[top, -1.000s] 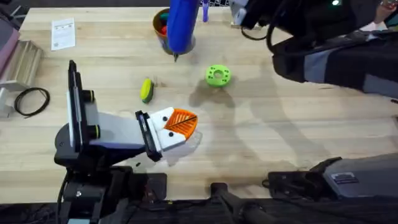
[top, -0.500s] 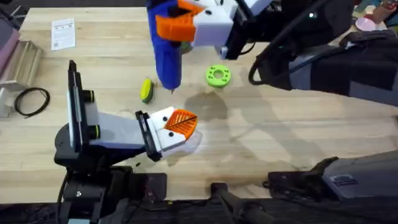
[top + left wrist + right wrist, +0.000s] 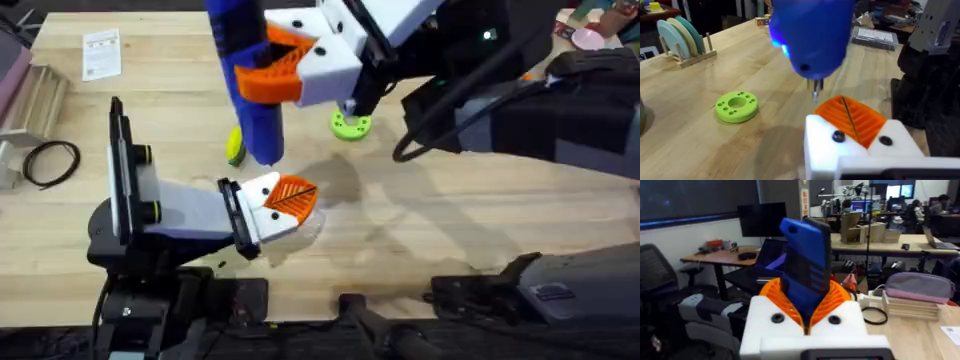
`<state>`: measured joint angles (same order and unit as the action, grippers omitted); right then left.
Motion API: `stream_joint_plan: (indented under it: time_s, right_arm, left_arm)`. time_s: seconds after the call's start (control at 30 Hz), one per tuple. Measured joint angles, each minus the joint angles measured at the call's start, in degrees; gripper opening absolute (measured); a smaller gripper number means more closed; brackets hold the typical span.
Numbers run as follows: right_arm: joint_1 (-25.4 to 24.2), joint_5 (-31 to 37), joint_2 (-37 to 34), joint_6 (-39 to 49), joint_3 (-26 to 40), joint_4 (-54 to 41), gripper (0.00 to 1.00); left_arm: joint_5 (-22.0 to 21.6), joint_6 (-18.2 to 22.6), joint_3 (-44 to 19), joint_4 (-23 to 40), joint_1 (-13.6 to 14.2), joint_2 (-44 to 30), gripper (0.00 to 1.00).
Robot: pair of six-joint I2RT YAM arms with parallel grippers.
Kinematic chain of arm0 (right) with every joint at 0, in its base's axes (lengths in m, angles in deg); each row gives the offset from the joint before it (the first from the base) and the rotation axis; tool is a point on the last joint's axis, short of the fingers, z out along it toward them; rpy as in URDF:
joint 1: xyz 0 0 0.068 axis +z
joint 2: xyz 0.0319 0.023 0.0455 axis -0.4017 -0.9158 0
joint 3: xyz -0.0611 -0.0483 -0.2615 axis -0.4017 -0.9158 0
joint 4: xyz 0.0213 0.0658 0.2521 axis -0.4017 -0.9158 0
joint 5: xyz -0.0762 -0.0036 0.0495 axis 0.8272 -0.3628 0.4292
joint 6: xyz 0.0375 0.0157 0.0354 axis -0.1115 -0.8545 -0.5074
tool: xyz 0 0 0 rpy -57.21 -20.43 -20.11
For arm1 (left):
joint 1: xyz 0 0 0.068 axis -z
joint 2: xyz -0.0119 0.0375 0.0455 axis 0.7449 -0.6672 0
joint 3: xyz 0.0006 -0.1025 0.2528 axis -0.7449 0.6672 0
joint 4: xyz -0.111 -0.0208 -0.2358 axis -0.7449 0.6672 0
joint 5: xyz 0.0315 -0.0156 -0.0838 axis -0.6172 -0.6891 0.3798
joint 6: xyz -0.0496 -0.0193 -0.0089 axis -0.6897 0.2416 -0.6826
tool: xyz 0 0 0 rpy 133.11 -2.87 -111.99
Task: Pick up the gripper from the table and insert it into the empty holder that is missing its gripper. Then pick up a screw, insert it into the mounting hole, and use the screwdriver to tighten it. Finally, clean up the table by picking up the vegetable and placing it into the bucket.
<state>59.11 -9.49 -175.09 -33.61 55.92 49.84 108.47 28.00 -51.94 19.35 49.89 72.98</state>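
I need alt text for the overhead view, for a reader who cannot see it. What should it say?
The right gripper holds a blue screwdriver upright, its tip low over the wooden table, just above the left gripper, which rests low there. A yellow vegetable and a green disc lie behind them.

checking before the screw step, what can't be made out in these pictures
- Screw and mounting hole: too small to tell in the overhead or left wrist view.
- Bucket: overhead, hidden behind the screwdriver and right gripper.
- Vegetable: overhead, partly covered by the screwdriver.
- Screwdriver bit: left wrist, blurred; contact with the orange tip unclear.
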Motion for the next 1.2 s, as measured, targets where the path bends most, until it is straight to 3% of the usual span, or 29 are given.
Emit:
stream_joint_plan:
  time_s: [0.6, 1.2]
  right_arm:
    - [3.83, -2.93, 0.0, 2.93, 0.0, -0.04, 0.022]
    - [3.95, -3.16, 0.0, 3.45, 0.0, -0.04, 0.022]
  left_arm:
    - [0.0, -0.02, 0.0, -0.02, 0.0, 0.0, 0.014]
    - [0.0, -0.01, 0.0, 0.0, 0.0, -0.02, 0.014]
